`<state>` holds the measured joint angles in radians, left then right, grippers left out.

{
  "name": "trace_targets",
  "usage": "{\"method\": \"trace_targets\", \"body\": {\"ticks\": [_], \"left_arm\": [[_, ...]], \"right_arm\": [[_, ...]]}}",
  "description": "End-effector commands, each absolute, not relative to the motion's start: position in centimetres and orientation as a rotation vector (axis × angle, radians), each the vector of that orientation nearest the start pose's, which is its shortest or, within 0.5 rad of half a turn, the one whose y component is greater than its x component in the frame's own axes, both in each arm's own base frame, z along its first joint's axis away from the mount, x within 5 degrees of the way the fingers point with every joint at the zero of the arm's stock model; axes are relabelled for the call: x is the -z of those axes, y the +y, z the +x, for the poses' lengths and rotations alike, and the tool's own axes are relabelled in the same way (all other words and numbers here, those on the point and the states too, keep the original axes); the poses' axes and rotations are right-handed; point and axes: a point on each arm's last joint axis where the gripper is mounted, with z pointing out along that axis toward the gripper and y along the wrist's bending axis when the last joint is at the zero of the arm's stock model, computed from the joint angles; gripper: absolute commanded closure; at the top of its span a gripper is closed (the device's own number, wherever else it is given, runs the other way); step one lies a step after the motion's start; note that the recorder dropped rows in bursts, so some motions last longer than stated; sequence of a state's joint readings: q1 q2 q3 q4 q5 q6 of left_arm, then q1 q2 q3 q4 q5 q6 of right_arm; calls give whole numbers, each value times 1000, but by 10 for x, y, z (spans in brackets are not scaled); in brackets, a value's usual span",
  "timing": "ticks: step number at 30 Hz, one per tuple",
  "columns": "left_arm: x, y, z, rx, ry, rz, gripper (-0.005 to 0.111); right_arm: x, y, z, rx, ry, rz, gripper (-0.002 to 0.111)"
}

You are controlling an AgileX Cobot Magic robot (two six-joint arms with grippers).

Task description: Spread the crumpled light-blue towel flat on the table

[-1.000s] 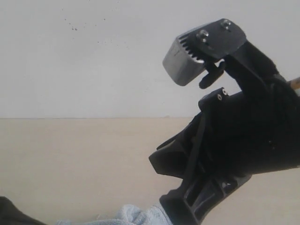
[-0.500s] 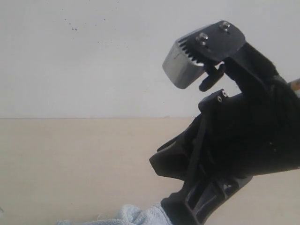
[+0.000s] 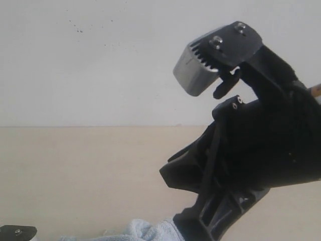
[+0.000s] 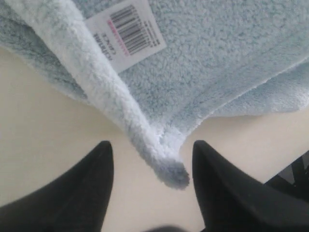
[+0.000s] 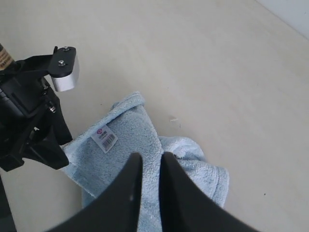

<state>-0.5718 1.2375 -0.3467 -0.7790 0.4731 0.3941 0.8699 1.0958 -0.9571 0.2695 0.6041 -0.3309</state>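
Observation:
The light-blue towel (image 5: 130,140) lies crumpled and folded over itself on the beige table (image 5: 193,58), its white barcode label (image 5: 105,137) facing up. In the left wrist view a rolled corner of the towel (image 4: 161,164) points between the fingers of my open left gripper (image 4: 151,145); neither finger touches it. The left arm (image 5: 29,121) stands at the towel's edge. My right gripper (image 5: 150,155) hangs high over the middle of the towel, fingers almost together with nothing between them. The exterior view shows only a strip of towel (image 3: 145,231).
A large black arm section with a grey metal block (image 3: 200,70) fills the right of the exterior view, hiding that part of the table (image 3: 75,170). A small black part with a screw (image 3: 17,232) sits at the bottom left corner. A white wall (image 3: 100,60) rises behind.
At the exterior view's bottom left, a dark shape left the frame and a small black part with a screw has come in. The big arm section and towel strip have hardly moved.

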Motion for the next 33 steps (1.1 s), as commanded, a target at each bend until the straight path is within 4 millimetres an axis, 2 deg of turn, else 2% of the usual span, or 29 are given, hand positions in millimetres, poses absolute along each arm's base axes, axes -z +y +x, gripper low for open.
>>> {"method": "trace_targets", "body": {"ticks": [1,11,22,24,30,33], "left_arm": [[-155,-117,128,667,2799,417,58],[-155,-118,131,677,2777,384,58],[-138,-121,134,651,2855,377,58],[-137,-121,135,647,2854,374,63],[-146,-121,134,667,2799,377,95],[-155,-121,133,704,2752,352,103]], "right_arm": [[-349,182,137,-573,1933,-1139,95],[-350,183,138,-573,1922,-1134,95],[-351,183,139,-578,1912,-1122,95],[-351,183,139,-578,1912,-1122,95],[-351,183,139,-578,1912,-1122,95],[-351,183,139,-578,1912,-1122,95]]}}
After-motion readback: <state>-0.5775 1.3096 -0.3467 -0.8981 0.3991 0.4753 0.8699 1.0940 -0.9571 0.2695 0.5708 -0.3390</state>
